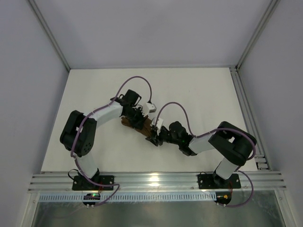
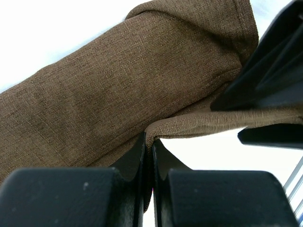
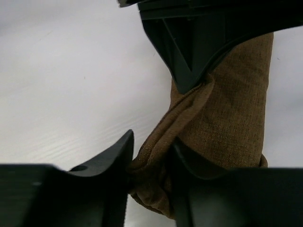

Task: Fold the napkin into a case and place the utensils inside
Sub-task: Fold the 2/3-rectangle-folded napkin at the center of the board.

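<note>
On the white table (image 1: 203,94), near its centre, two black-and-white arms stand with their tips close together: left arm (image 1: 106,113) reaching in from the left, right arm (image 1: 208,141) from the right. Between them lies one napkin (image 1: 129,124), dark brown woven cloth, folded to a narrow oblong and set aslant. From overhead both wrists cover most of it, and only short strips of brown show. The wrist views cut off its outer ends, and anything within the folds is hidden. Left gripper (image 2: 151,146): jaws pressed together on a thin hemmed edge of the napkin, the hem stretched sideways with white table showing beneath it. Right gripper (image 3: 152,142): jaws set either side of a bunched end of the same cloth, which fills the gap and touches both fingers, which are still closing on it. Each gripper's black fingers intrude at the edge of the other's wrist view. Whether the folds make a closed pouch cannot be told.
</note>
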Robot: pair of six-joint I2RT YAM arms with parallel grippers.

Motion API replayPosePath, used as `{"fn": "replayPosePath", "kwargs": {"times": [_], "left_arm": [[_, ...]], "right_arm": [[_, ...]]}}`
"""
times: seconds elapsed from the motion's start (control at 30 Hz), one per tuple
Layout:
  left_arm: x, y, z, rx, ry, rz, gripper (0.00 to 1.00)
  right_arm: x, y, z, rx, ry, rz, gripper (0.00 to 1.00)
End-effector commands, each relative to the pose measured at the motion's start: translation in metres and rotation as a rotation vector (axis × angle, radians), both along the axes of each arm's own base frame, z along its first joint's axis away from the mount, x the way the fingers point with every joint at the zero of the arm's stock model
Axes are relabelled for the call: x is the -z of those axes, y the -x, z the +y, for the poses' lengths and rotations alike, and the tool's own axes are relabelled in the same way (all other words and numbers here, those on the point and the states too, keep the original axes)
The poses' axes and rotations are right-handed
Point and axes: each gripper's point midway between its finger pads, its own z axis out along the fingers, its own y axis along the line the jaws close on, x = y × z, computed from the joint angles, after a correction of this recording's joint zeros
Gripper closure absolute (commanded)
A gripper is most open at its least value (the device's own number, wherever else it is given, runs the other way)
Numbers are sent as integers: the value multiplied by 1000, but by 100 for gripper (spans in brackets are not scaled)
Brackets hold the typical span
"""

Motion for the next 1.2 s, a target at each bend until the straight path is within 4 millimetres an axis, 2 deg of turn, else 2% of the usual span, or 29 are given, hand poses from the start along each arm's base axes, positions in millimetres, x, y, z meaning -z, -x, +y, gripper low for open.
{"fn": "replayPosePath", "kwargs": {"times": [0.0, 0.03, 0.07, 0.1, 0.17, 0.3, 0.33, 0.4, 0.47, 0.63, 0.8, 0.87, 0.93, 0.97, 1.03, 1.07, 1.1, 1.17], "left_arm": [[-14, -4, -8, 18, 35, -17, 95], [-14, -5, -8, 18, 34, -22, 94], [-16, -5, -8, 17, 35, -27, 94], [-15, -5, -7, 16, 31, -29, 93], [-15, -6, -5, 14, 22, -36, 85], [-10, -5, 8, 18, -36, -69, 68], [-8, -3, 12, 34, -49, -81, 61], [-3, 3, 22, 47, -84, -91, 54], [-4, 1, 32, 59, -123, -142, 47], [11, 5, 64, 76, -244, -225, 44], [10, 10, 79, 89, -275, -303, 42], [13, 5, 85, 71, -301, -362, 39], [15, 1, 82, 67, -303, -411, 39], [22, 5, 85, 72, -329, -425, 39], [22, 4, 82, 59, -326, -474, 38], [23, 6, 73, 72, -304, -504, 38], [19, 0, 78, 37, -339, -554, 38], [14, -8, 72, -5, -323, -611, 39]], "right_arm": [[-19, -14, 10, 57, -62, -13, 66], [-18, -16, 9, 74, -62, 8, 73], [-14, -16, 7, 87, -47, 28, 85], [-12, -18, 5, 100, -41, 41, 90], [-12, -19, 4, 110, -42, 73, 97], [-12, -19, 0, 128, -54, 158, 97], [-11, -20, -4, 131, -61, 174, 97], [-13, -20, -7, 134, -81, 206, 97], [-11, -20, -10, 124, -84, 224, 97], [-12, -16, -10, 94, -103, 265, 97], [-12, -16, -12, 83, -116, 288, 97], [-14, -17, -12, 80, -124, 298, 97], [-16, -17, -12, 75, -130, 304, 97], [-18, -18, -11, 74, -133, 305, 97], [-19, -17, -11, 70, -138, 308, 97], [-21, -17, -11, 69, -141, 308, 97], [-22, -17, -10, 66, -142, 305, 97], [-23, -16, -11, 64, -143, 310, 97]]}}
